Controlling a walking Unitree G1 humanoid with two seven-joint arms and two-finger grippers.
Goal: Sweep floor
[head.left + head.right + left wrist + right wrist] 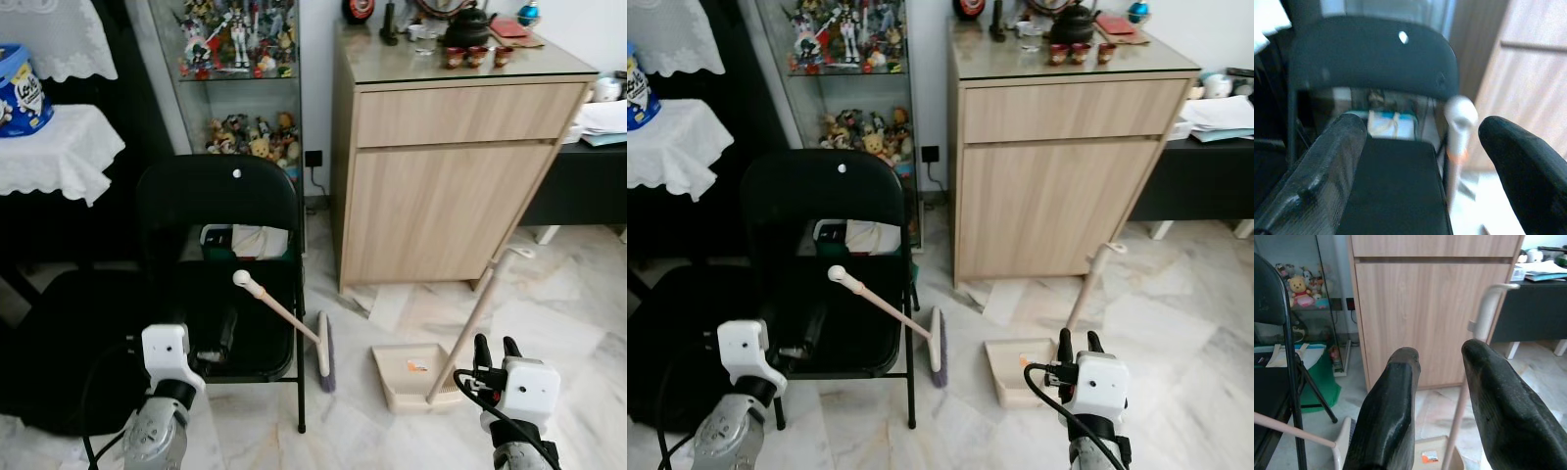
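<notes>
Nearest us, at the lower edge of the head views, are our two grippers. The left gripper (1420, 161) is raised at the near left, in front of the chair (217, 211). Its fingers (1327, 166) are spread apart with nothing between them. In the left wrist view the white tip of the broom handle sits in the gap, farther off and touching neither finger.

The right gripper (1442, 401) is raised at the near right, just near of the dustpan (411, 377). Its fingers (1388, 416) are parted and hold nothing. The dustpan handle (1479, 347) rises just beyond them, not touching either one.

The broom (286, 321) leans against the right front edge of the chair seat. Its white-capped handle end rests over the seat, and its head (324, 351) stands on the floor (578, 323) to the right of the chair leg. The dustpan lies flat on the floor to the right of the broom head, near it but apart. Its long handle slopes up and to the right.

The chair is a black folding type, facing us. Behind it, on the far side, stands a glass cabinet (235, 78) of figurines. To the right of that is a wooden cabinet (446, 186) with small items on top. At the far left is a table with a white cloth (59, 152).
</notes>
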